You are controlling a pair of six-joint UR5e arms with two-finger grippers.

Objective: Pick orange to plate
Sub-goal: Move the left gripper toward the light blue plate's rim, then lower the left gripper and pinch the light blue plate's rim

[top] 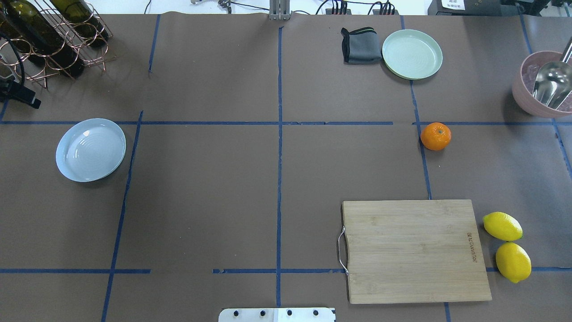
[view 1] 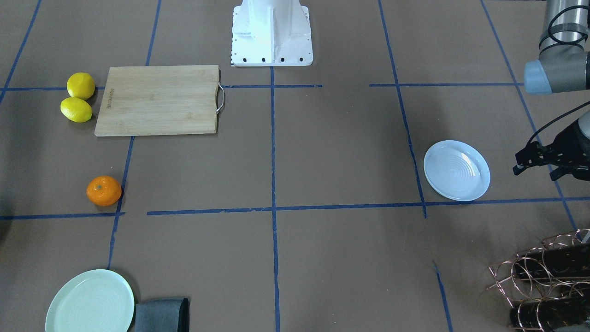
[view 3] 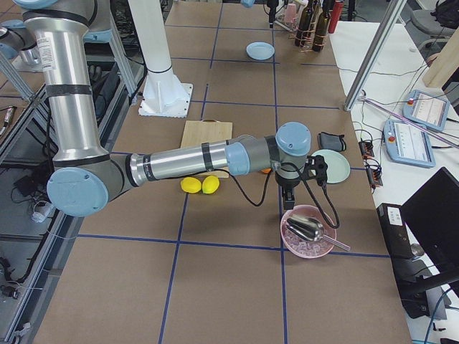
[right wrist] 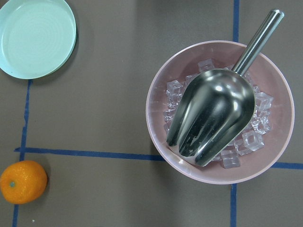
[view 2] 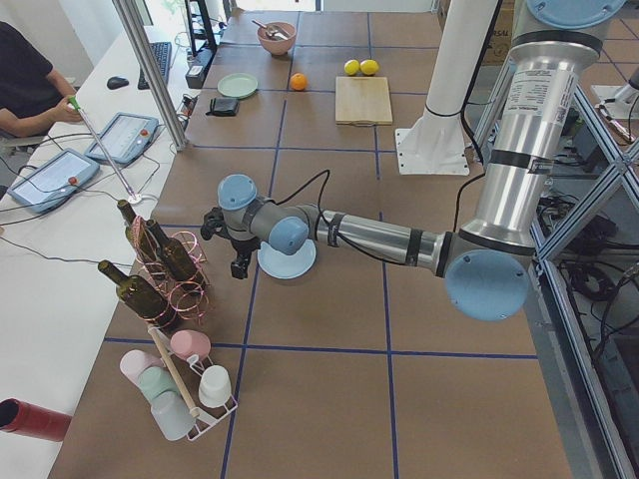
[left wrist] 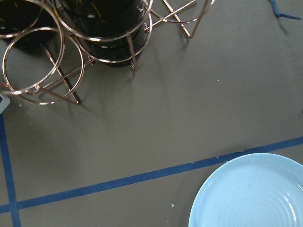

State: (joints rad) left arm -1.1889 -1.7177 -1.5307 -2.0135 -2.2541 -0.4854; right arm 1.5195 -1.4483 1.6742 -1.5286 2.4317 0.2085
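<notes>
The orange (top: 435, 136) rests on the brown table by a blue tape line, on my right side; it also shows at the lower left of the right wrist view (right wrist: 22, 182). The pale bluish-white plate (top: 90, 150) lies empty far over on my left side, and part of it (left wrist: 251, 194) fills the lower right of the left wrist view. My left gripper (view 1: 534, 170) hovers just beyond the plate, beside the wine rack, fingers apart and holding nothing. My right gripper (view 3: 287, 192) hangs between the orange and a pink bowl; it is open and holds nothing.
A mint-green plate (top: 412, 54) and a folded grey cloth (top: 359, 44) lie beyond the orange. A pink bowl of ice with a metal scoop (right wrist: 220, 111) stands at the far right. A wooden cutting board (top: 413, 250) and two lemons (top: 502, 226) sit nearer me. A copper wine rack (top: 49, 40) holds bottles.
</notes>
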